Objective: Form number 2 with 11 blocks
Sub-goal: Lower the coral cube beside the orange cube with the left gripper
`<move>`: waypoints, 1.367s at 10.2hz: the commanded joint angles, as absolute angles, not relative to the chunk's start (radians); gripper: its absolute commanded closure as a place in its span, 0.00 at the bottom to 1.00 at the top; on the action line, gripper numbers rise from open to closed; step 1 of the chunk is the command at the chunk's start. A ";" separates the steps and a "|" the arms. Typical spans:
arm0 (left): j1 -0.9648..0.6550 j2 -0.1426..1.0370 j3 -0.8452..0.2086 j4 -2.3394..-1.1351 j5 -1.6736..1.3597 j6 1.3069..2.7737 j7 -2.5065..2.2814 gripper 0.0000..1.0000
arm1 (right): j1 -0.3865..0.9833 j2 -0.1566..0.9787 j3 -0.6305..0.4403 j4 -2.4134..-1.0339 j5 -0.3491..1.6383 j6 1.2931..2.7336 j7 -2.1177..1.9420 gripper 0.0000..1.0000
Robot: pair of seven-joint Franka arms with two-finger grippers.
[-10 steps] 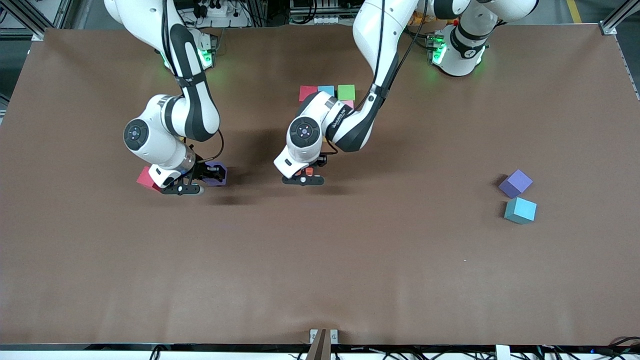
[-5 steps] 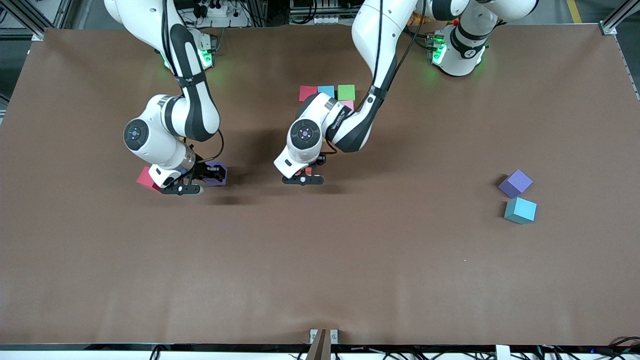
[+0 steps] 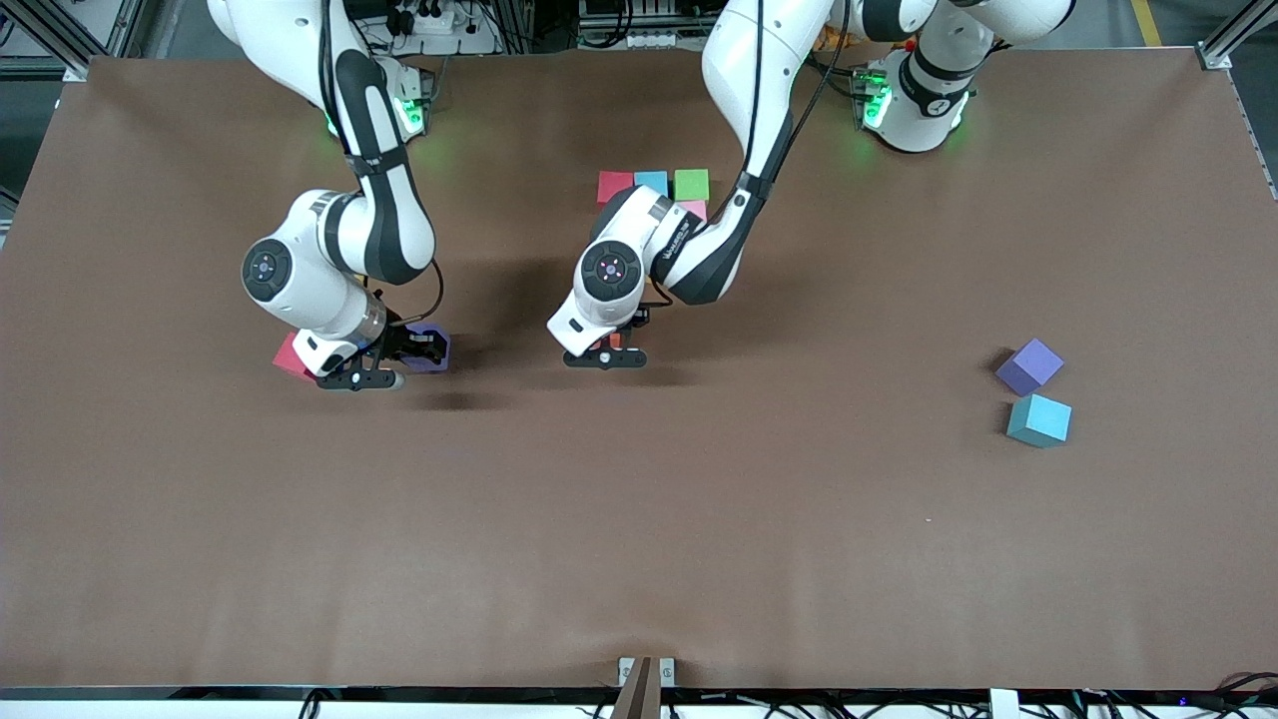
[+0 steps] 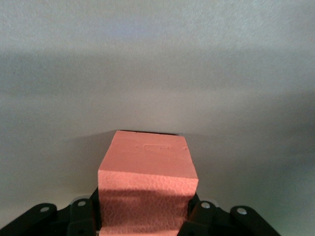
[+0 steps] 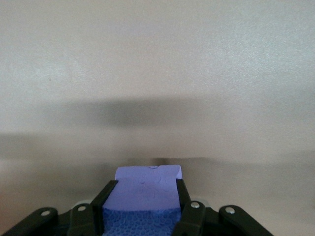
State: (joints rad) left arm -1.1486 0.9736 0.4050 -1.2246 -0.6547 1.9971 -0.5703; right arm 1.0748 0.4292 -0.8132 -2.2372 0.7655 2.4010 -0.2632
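The left claw (image 3: 604, 358) is clamped on an orange block (image 4: 147, 184) low over the desk (image 3: 639, 519), and the partly built number 2 (image 3: 654, 190) lies at about 12 o'clock from it, its visible row running 9 to 3. The right claw (image 3: 384, 361) grips a purple block (image 5: 142, 196); the figure lies toward 2 o'clock, so the left is nearer. A red block (image 3: 290, 355) sits beside the right claw; loose purple (image 3: 1029, 365) and light blue (image 3: 1039, 419) blocks lie close together at 3 o'clock.
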 commanded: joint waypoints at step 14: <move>-1.193 0.988 0.517 -1.190 -0.687 1.915 -0.591 0.00 | 1.066 0.428 -0.811 -2.235 0.779 2.391 -0.301 0.86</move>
